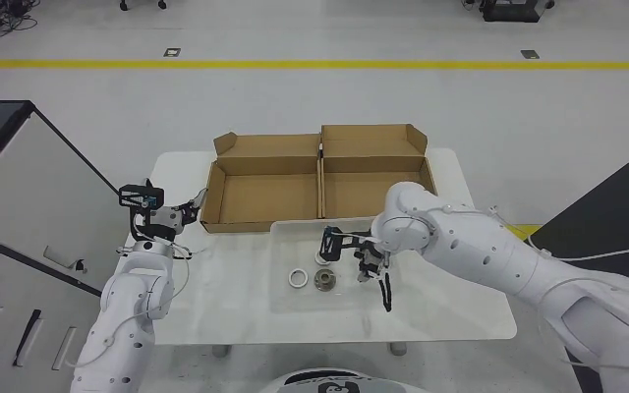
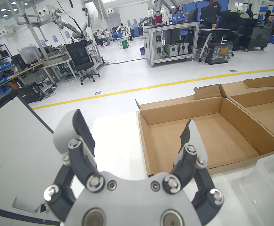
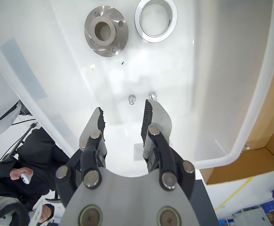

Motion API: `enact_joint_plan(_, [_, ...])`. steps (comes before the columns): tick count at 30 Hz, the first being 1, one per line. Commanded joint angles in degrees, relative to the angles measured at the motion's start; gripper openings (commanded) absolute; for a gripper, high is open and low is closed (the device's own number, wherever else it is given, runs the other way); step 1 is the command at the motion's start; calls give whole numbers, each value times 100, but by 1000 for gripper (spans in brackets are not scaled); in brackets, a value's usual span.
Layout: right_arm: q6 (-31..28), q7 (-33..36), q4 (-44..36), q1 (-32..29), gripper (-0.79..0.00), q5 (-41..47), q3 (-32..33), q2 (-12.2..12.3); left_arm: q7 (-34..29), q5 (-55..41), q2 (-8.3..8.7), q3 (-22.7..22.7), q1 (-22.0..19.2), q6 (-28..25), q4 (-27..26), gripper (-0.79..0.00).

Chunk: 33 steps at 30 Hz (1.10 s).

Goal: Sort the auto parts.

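Metal flange and plain ring flat, side by side but apart, on the floor of a clear tray, just below centre of the overhead frame. Pair of small bolts in the same tray, just ahead of the right gripper, narrowly parted, empty. Left gripper spread wide, empty, at the frame's left, near the outer wall of the left of two open cardboard boxes set behind the tray. White table underneath. Beyond: pale grey floor, yellow line across the top; office chair and workbenches farther off
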Motion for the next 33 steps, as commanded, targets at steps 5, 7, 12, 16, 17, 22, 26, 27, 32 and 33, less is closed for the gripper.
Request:
enact_joint_plan(5, [83, 90, 99, -37, -416, -133, -78, -67, 0, 0, 0, 0, 0, 0, 0, 0])
enact_joint_plan(7, [80, 105, 140, -49, -419, -155, -106, -95, 0, 0, 0, 0, 0, 0, 0, 0])
enact_joint_plan(12, [66, 139, 196, -46, -416, -193, -157, -170, 0, 0, 0, 0, 0, 0, 0, 0])
enact_joint_plan(16, [52, 94, 308, -70, -419, -207, -186, -225, 0, 0, 0, 0, 0, 0, 0, 0])
enact_joint_plan(17, [45, 83, 342, -77, -419, -208, -197, -240, 0, 0, 0, 0, 0, 0, 0, 0])
enact_joint_plan(22, [-10, 59, 506, -74, -413, -204, -226, -315, 0, 0, 0, 0, 0, 0, 0, 0])
enact_joint_plan(26, [-36, 38, 616, -75, -416, -224, -239, -363, 0, 0, 0, 0, 0, 0, 0, 0])
enact_joint_plan(27, [-39, 33, 643, -77, -416, -220, -237, -373, 0, 0, 0, 0, 0, 0, 0, 0])
enact_joint_plan(32, [-74, 29, 734, -90, -425, -224, -238, -415, 0, 0, 0, 0, 0, 0, 0, 0])
enact_joint_plan(33, [-80, 31, 750, -93, -425, -230, -238, -422, 0, 0, 0, 0, 0, 0, 0, 0])
